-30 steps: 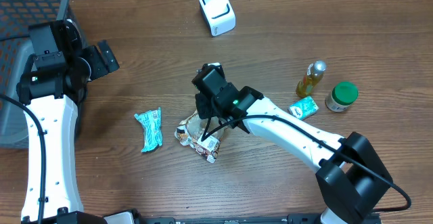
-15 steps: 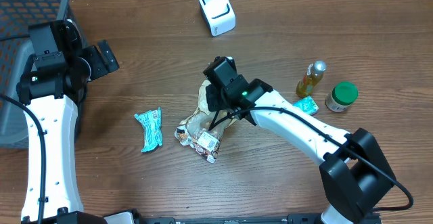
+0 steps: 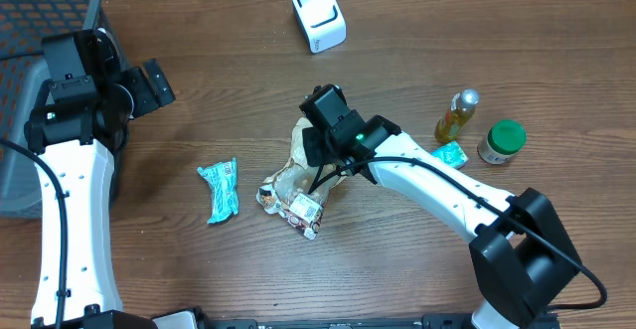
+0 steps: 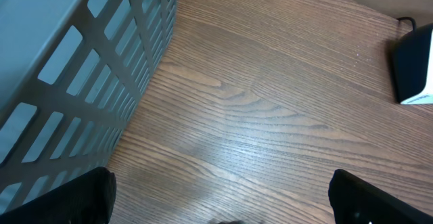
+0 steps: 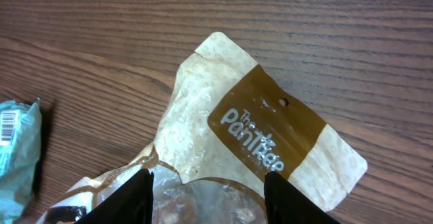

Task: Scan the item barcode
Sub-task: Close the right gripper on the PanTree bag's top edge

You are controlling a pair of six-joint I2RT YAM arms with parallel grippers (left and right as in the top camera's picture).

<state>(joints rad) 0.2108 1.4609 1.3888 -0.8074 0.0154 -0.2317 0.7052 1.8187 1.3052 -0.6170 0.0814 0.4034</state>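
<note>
Bench [image 3: 447, 61] carried everything, and the scan looked not yet made. By the grey basket [image 3: 40, 11], the left end effector [image 3: 149, 85] hung wide open, empty. The right end effector [image 5: 206, 197] straddled the tan snack pouch [image 5: 270, 136] mid-bench, fingers partly spread; whether they gripped it, I could not tell. The white scanner [image 3: 319, 16] sat well apart, so presenting the barcode remained.

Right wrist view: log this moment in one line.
right gripper: open above tan-and-brown plastic snack bag on wooden table | left gripper: open, empty, beside grey basket | white box scanner: apart from bag
</note>
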